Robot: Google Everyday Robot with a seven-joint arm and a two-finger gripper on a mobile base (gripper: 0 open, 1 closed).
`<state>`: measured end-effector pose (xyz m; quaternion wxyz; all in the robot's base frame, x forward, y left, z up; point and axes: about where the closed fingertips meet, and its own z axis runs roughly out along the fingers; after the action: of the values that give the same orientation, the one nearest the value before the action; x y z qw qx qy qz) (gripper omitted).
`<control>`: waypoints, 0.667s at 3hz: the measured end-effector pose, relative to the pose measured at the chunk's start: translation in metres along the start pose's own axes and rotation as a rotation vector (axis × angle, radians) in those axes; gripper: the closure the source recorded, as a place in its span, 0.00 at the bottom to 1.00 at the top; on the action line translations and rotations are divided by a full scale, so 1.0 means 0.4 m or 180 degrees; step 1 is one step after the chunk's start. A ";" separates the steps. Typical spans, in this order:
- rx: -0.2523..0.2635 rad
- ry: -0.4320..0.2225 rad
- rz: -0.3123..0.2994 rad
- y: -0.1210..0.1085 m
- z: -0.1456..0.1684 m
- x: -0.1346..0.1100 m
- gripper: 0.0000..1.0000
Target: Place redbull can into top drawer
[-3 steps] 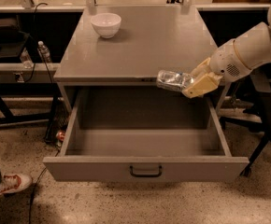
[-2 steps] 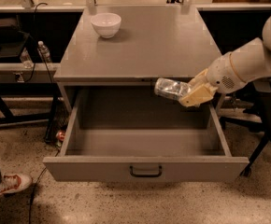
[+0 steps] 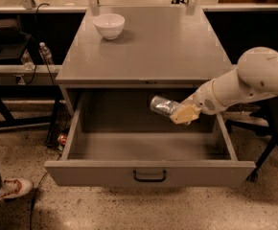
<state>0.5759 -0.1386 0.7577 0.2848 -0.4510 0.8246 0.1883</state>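
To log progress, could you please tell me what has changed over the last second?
The gripper, still shut on the redbull can, has carried it down and slightly left, from cabinet-top height into the open top drawer. The can is not yet released. The drawer stays open and the white bowl is unmoved.

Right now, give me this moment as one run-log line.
hand: shut on can, over open drawer | can: sideways, not released | bowl: on cabinet top

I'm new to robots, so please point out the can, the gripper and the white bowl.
redbull can [image 3: 161,105], camera view, silver side.
gripper [image 3: 178,113], camera view, between fingertips, above the top drawer [image 3: 100,172].
white bowl [image 3: 109,27], camera view, outer wall.
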 end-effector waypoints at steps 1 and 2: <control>-0.0177 -0.0035 0.0089 0.001 0.190 0.001 1.00; -0.0177 -0.0034 0.0089 0.001 0.190 0.001 1.00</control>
<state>0.5980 -0.0955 0.6990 0.2739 -0.4462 0.8237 0.2176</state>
